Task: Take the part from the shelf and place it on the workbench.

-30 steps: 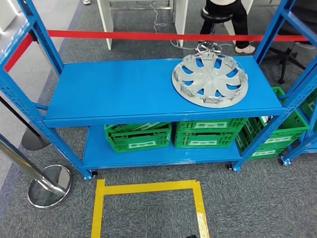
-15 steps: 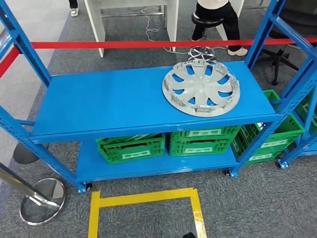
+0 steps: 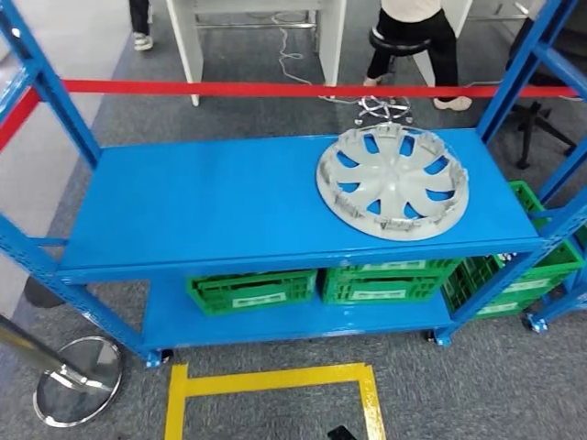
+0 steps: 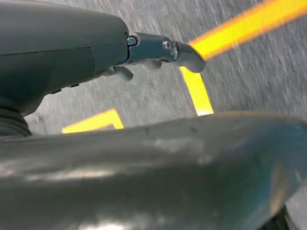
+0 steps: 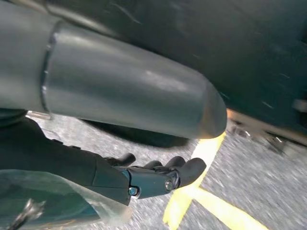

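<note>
Parts: one hubcap [image 3: 392, 181] on shelf [image 3: 207, 197], far ahead of both hands.
Left hand [image 4: 159, 50]: released, empty.
Right hand [image 5: 159, 177]: released, empty.

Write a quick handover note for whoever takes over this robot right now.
Left hand: hanging over the floor, holding nothing.
Right hand: also hanging, holding nothing, fingers apart.
The part, a silver wheel cover, lies flat on the right of the blue shelf, untouched.
Done: the robot faces the shelf.
Left: reach, grasp the cover, carry it to the workbench.
</note>
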